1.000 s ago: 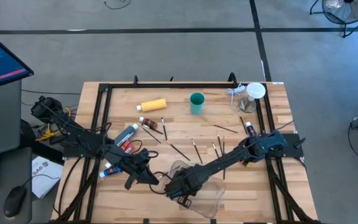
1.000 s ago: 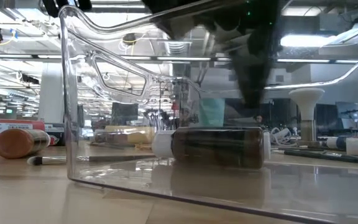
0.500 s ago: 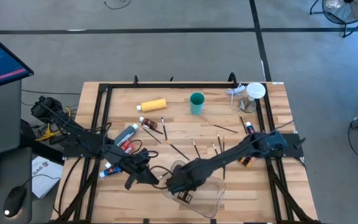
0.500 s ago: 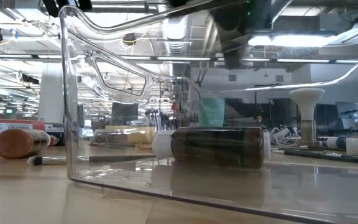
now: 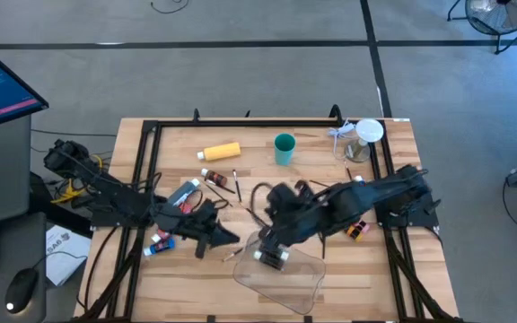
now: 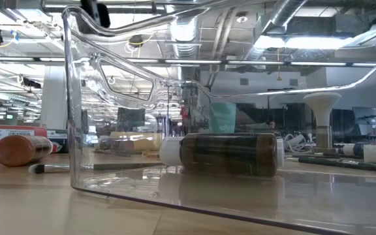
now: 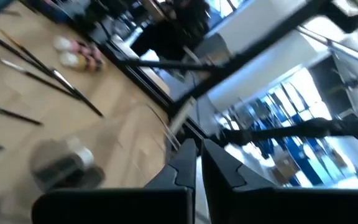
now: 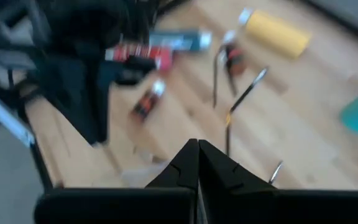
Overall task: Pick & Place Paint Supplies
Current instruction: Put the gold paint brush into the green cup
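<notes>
My right gripper (image 5: 270, 257) hangs over the far edge of the clear plastic tray (image 5: 305, 292), fingers pressed together with nothing between them; in my right wrist view the two dark fingers (image 8: 199, 163) meet in a closed point over the bare wood. My left gripper (image 5: 232, 238) is raised above the table (image 5: 366, 278) just to the left of the tray, also pinched tight and carrying nothing, its fingers (image 7: 194, 163) closed.

Inside the tray lies one small brown paint bottle with a white cap (image 6: 224, 154), on its side; from above its white cap shows right under my right gripper. Everything else is outside the tray. Beyond the tray, toward the far side of the table, several thin paint brushes (image 5: 327, 186) lie scattered on the wood. Farther still from the tray stands the teal cup (image 5: 284, 148), and left of the cup lies the yellow bottle (image 5: 221, 151). Between the yellow bottle and the tray lies another small bottle (image 5: 214, 177) beside a brush. Left of the tray, past my left gripper, are the grey paint tube (image 5: 184, 193), a red tube (image 5: 187, 205) touching it, and a tube with blue on it (image 5: 159, 243) nearer the table's left rail. Right of the tray, by the right rail, two more small bottles (image 5: 358, 231) lie under my right arm.
</notes>
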Robot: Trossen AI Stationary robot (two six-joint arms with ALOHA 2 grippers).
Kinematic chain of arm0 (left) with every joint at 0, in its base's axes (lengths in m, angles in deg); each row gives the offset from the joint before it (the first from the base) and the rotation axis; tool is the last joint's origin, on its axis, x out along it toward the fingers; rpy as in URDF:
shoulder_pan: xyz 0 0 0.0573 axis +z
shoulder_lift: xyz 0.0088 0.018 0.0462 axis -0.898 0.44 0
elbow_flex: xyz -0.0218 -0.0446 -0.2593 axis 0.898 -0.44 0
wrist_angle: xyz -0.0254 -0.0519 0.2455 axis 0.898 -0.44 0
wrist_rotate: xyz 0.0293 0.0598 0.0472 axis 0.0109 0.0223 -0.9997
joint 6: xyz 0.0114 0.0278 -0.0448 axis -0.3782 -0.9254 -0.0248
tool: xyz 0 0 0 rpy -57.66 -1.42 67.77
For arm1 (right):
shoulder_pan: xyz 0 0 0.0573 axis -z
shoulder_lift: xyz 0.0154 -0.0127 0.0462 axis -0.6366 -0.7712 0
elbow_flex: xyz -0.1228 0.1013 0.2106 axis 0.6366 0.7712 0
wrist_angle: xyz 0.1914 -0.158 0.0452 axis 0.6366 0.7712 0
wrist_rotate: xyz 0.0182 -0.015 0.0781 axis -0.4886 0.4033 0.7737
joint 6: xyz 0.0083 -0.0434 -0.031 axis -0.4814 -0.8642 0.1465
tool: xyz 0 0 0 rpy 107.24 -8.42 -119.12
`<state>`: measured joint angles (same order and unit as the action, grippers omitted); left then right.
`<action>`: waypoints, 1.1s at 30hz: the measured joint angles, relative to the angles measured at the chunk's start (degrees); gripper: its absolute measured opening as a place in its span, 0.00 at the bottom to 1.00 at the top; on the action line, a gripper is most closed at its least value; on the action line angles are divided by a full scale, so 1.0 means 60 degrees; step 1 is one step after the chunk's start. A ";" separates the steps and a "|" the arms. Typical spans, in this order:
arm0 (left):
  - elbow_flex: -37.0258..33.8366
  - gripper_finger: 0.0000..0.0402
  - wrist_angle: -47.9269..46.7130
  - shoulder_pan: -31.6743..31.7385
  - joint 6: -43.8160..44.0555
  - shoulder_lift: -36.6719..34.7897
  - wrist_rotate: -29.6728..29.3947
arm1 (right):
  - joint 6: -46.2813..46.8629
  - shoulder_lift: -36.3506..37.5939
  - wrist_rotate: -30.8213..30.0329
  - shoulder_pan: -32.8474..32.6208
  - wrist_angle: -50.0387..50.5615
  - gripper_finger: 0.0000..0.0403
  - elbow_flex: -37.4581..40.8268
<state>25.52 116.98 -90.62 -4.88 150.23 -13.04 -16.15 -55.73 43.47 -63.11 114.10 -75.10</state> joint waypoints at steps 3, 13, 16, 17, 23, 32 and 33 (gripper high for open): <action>0.0000 0.00 0.0012 0.0517 0.0006 0.0000 -0.0021 | -0.0081 0.0333 -0.0311 0.0004 0.0143 0.00 -0.0004; 0.0000 0.00 0.0135 0.2315 0.0040 0.0000 0.1156 | -0.1829 0.0306 0.0128 -0.0463 0.0409 0.00 0.0002; 0.0000 0.00 0.0135 0.2730 0.0044 0.0000 0.1181 | -0.2514 0.0266 0.0254 -0.0830 0.0412 0.00 0.0022; 0.0000 0.00 0.0135 0.2883 0.0044 0.0000 0.1181 | -0.2856 0.0288 0.0253 -0.0941 0.0404 0.00 0.0023; 0.0000 0.00 0.0140 0.3807 0.0073 0.0000 0.1185 | -0.3445 0.0327 0.0295 -0.1195 0.0565 0.00 0.0827; 0.0000 0.00 0.0193 0.4257 0.0463 0.0000 0.1207 | -0.3432 0.2308 0.0543 -0.0787 -0.1887 0.00 0.4327; 0.0000 0.00 0.0189 0.4258 0.0430 0.0000 0.1207 | -0.3416 0.2632 0.0607 -0.0740 -0.2425 0.00 0.4890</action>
<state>25.52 118.11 -65.07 -2.30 150.23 -5.79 -36.65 -39.93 47.11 -67.55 99.56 -45.76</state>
